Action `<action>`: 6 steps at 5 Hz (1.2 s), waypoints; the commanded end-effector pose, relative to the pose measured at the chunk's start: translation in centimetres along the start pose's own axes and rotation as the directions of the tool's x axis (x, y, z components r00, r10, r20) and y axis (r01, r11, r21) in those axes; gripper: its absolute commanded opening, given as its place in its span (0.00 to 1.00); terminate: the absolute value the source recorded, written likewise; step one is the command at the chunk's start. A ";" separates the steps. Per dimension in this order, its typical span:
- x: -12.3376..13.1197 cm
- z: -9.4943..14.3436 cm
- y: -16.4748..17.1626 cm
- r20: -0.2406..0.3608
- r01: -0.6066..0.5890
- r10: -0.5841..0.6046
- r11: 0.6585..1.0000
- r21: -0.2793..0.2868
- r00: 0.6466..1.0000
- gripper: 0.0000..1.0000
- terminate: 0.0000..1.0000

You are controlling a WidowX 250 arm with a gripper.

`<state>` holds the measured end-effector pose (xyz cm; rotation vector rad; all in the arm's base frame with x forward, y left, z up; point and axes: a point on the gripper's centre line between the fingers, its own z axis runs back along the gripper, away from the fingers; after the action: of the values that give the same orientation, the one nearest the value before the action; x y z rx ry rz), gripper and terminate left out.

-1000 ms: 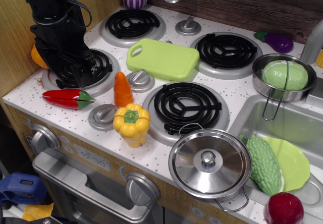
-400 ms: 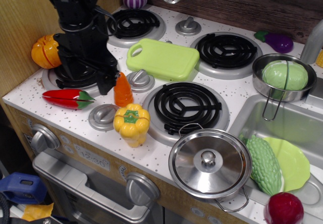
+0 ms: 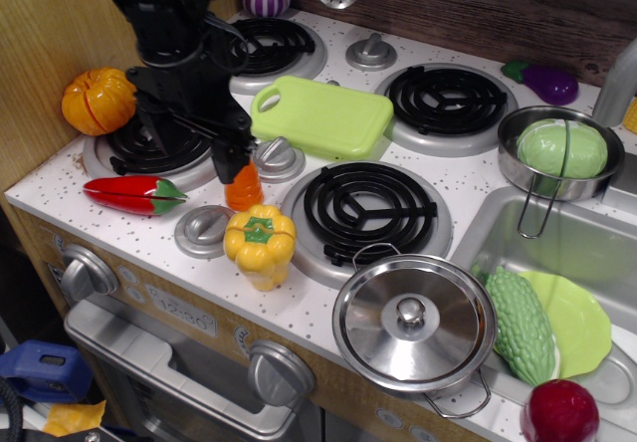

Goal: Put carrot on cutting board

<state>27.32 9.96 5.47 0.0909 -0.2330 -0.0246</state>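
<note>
A: How did the carrot [image 3: 243, 189] look?

B: It was a small orange cone with ridged tiers. Only its lower part showed, because the black gripper [image 3: 233, 158] covered its top.

A: Which way did it point?

B: It stood upright on its wide base, long axis vertical, narrow end hidden in the gripper.

A: Was the gripper closed on it?

B: It sat over the top of the carrot, but the fingers were dark and overlapping, so it could not be told if they pressed it.

A: Where did the carrot stand?

B: On the white speckled counter, between the front-left burner [image 3: 139, 155] and the front-middle burner [image 3: 365, 211]. A grey knob [image 3: 279, 156] was just beside it, the yellow pepper [image 3: 260, 244] near in front, the red chili [image 3: 133, 193] to the left.

A: And the cutting board [image 3: 323, 115]?

B: It lay flat behind the knob, lime green, its top bare.
</note>
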 end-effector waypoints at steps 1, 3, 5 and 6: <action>1.2 -0.3 -0.1 0.048 0.007 -0.007 1.000 -0.006 0.999 1.00 0.00; 1.6 -1.8 -0.7 0.073 0.006 -0.003 0.999 -0.036 0.997 1.00 0.00; 1.7 -3.0 -0.9 0.079 -0.014 0.017 0.999 -0.043 0.997 0.00 0.00; 1.8 -2.8 -0.8 0.082 -0.018 0.021 0.999 -0.039 0.996 0.00 0.00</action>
<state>29.16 9.32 2.13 0.0478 -0.2743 -0.0087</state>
